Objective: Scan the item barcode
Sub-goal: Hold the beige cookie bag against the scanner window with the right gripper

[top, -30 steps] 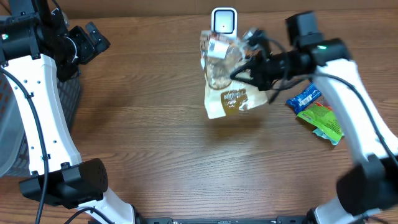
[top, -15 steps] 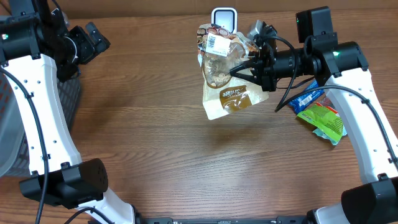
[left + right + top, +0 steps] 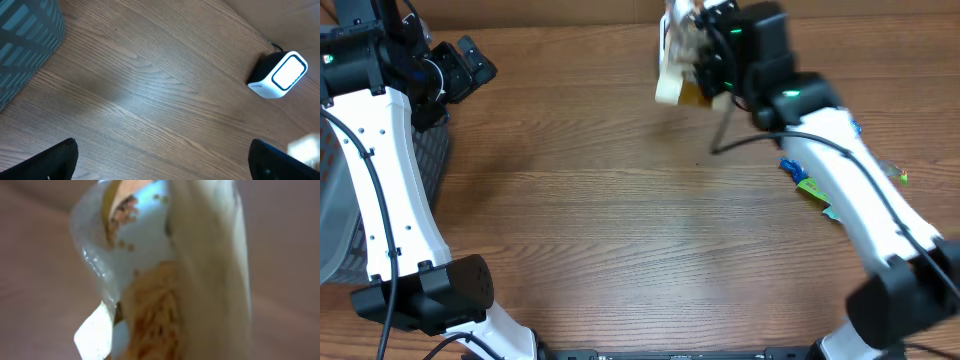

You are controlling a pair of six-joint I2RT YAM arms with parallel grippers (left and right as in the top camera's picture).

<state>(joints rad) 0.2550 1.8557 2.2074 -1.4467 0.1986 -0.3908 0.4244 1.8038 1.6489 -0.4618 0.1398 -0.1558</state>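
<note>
Right pincer [image 3: 708,68]: clamped shut on the snack bag [image 3: 676,72], at the far edge of the table [image 3: 620,230].
Snack bag: off the table and blurred; it fills the right wrist view, clear film with pale and orange parts.
Left pincer [image 3: 465,65]: spread wide, nothing in it, near the basket [image 3: 25,45].
Scanner [image 3: 280,75]: standing on the table, seen in the left wrist view and partly, behind the bag, in the overhead view.
Other packets [image 3: 805,178]: partly under the right arm.
</note>
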